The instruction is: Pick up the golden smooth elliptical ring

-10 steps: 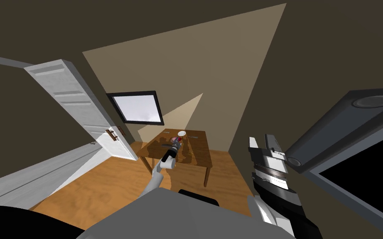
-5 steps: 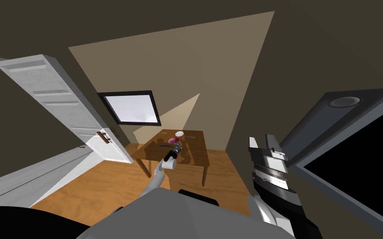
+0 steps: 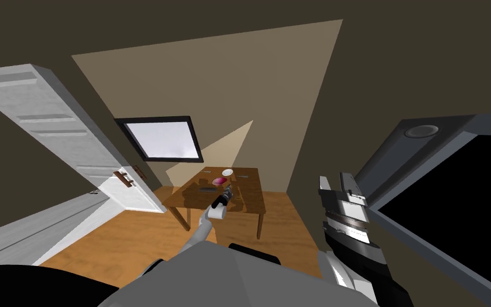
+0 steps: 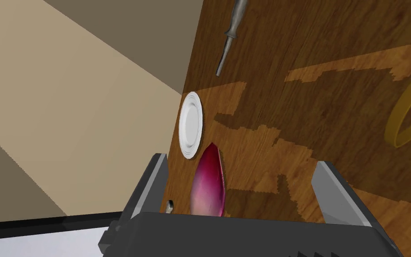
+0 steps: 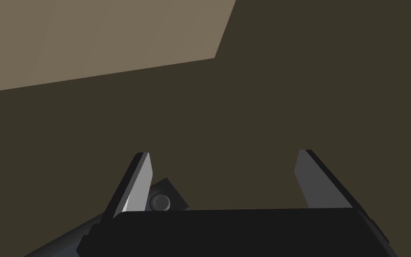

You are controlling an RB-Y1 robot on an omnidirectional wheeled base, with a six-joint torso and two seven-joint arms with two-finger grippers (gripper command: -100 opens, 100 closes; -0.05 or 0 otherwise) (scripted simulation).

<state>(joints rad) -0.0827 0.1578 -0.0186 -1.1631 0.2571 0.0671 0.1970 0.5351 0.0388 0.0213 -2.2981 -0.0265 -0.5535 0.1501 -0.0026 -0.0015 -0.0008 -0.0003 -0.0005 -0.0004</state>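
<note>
I'm hovering my left gripper (image 4: 240,159), fingers released, over the table (image 4: 334,53). The golden ring (image 4: 400,111) is lying beside it, well away from the white plate. My right gripper (image 5: 223,155) is hanging released too.

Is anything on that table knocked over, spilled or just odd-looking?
Nothing stands out. On the wooden table the white plate, magenta piece, grey utensil and golden ring lie flat, nothing spilled or broken. The open left tool hangs above, the ring off to one side of it.
</note>
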